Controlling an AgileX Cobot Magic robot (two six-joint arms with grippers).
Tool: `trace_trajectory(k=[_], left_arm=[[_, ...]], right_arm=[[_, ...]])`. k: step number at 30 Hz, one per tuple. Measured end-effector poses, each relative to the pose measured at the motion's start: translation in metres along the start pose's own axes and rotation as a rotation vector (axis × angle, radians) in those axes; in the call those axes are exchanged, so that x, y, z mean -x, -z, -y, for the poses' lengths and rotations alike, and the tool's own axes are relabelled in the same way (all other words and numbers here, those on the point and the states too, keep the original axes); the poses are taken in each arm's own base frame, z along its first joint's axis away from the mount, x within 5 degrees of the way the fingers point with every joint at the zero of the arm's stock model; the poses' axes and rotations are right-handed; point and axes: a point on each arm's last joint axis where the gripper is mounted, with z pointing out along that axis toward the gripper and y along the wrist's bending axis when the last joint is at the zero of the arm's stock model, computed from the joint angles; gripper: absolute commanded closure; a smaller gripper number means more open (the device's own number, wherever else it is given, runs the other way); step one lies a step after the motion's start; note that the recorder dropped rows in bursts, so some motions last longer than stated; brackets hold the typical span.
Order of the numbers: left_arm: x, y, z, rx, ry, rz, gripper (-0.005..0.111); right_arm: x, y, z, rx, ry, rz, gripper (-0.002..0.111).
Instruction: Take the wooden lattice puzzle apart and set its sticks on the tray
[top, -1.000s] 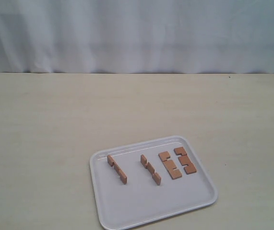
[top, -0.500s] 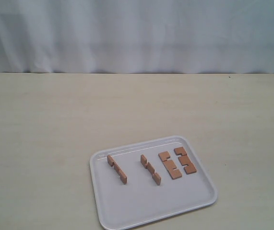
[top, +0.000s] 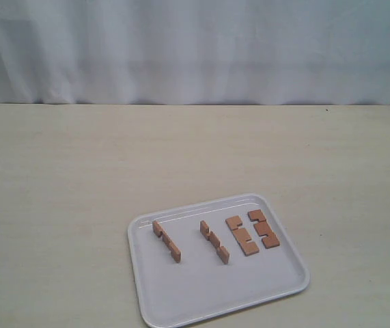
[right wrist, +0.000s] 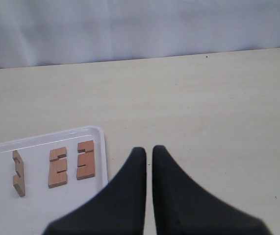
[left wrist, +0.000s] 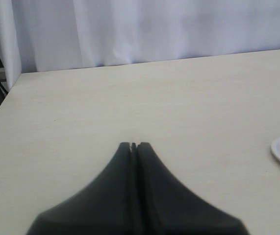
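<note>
Beside the half-seen tray point(right wrist: 41, 140) of sticks point(right wrist: 58, 167), left hand point(left wrist: 133, 145) and right hand point(right wrist: 149, 149) sit closed, empty.

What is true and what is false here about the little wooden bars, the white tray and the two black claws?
1. Four light-brown notched wooden sticks lie on the flat white plastic tray. True.
2. The sticks are interlocked in a grid. False: they lie apart, none crossed.
3. The black right gripper holds a stick. False: it is shut on nothing, over the pale table beside the tray.
4. The black left gripper is shut. True.
</note>
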Motion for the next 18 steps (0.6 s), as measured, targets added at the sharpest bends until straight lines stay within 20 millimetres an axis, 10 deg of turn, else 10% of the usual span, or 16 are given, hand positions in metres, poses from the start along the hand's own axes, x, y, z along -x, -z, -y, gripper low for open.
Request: trace_trajectory(k=[18], left_arm=[[0.0, 0.0, 0.0, 0.0, 0.0, 0.0, 0.107]], right_arm=[[0.0002, 0.0001, 0.0027, -0.048, -0.01, 0.004, 0.104]])
